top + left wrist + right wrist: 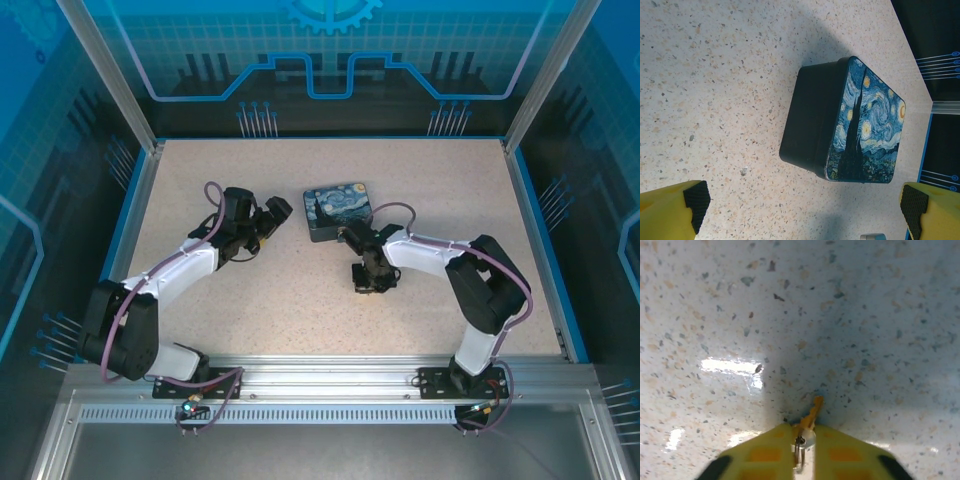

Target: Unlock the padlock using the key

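Speckled beige surface (300, 320) bounded by a blue rim on the left, far and right sides, with a metal rail (330, 378) along the near edge. Glass-like blue walls stand beyond the rim. Open stretches lie along the far edge, in the right third, and in the near middle between the two arm bases.

Dark rectangular box with a Starry Night-printed lid (338, 210) sits a little far of centre, well apart from every edge. Lid is down; contents can't be told. In the left wrist view the box (812, 115) rests flat, its dark side wall facing the camera.

Left fingers (277, 210), yellow with black pads, sit just left of the box. In the left wrist view the left fingers (670, 212) are spread wide, with bare surface between them, and are apart from the box.

Right fingers (365, 283) sit near of the box, pointed down at the surface. In the right wrist view the right fingers (770, 450) are pressed nearly together, pinching a slim brass-coloured key (812, 412). Its blade juts out past the tips, close over the surface. A silvery round part sits in the gap between the fingers.
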`<state>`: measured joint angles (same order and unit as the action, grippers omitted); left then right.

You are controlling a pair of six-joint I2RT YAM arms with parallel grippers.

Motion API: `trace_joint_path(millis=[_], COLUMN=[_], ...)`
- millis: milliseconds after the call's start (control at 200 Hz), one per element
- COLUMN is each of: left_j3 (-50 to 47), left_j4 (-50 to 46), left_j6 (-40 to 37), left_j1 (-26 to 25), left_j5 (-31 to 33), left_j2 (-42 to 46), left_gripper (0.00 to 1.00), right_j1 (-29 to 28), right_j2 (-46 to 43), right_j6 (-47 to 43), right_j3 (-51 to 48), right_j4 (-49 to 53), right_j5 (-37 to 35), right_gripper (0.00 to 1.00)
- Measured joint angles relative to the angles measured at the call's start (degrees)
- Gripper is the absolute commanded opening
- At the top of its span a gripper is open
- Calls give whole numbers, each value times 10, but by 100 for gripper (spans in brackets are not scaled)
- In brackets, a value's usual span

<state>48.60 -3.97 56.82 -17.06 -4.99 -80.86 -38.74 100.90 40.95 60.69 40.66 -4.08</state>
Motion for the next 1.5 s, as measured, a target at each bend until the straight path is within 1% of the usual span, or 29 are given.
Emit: trace_joint_path(millis=[175, 385, 410, 445, 475, 505, 535, 675, 865, 1051, 1216, 1501], left_j3=[0, 0, 0, 0, 0, 0, 0, 0, 0, 0, 0, 0], left_j4=[0, 5, 6, 7, 9, 9, 9, 12, 14, 14, 14, 14], left_j6=[1, 3, 3, 3, 3, 3, 3, 3, 3, 3, 3, 3], left_j1=[0, 0, -1, -1, -2, -2, -2, -4, -4, -4, -4, -4], left_j5=[0, -3, -4, -4, -4, -4, -4, -5, -5, -5, -5, -9], left_j2=[-2, -14, -15, -16, -17, -17, -17, -17, -17, -18, -18, -18], left_gripper=[99, 99, 99, 99, 99, 99, 99, 99, 99, 99, 99, 99], right_j1=[-2, -2, -2, -2, -2, -2, -2, -2, 0, 3, 7, 10], right_j2=[-39, -140, -151, -163, -172, -179, -184, -191, -187, -156, -123, -89], right_j6=[-2, -2, -2, -2, 0, 0, 0, 0, -2, -18, -53, -92], right_j3=[-9, -16, -16, -16, -16, -16, -16, -17, -18, -25, -51, -73], right_j4=[-1, 22, 24, 29, 32, 35, 38, 48, 48, 33, 13, -1], right_j5=[0, 3, 4, 5, 5, 5, 4, 2, 0, 2, 7, 7], right_gripper=[0, 0, 10, 33, 51, 62, 67, 69, 68, 61, 53, 48])
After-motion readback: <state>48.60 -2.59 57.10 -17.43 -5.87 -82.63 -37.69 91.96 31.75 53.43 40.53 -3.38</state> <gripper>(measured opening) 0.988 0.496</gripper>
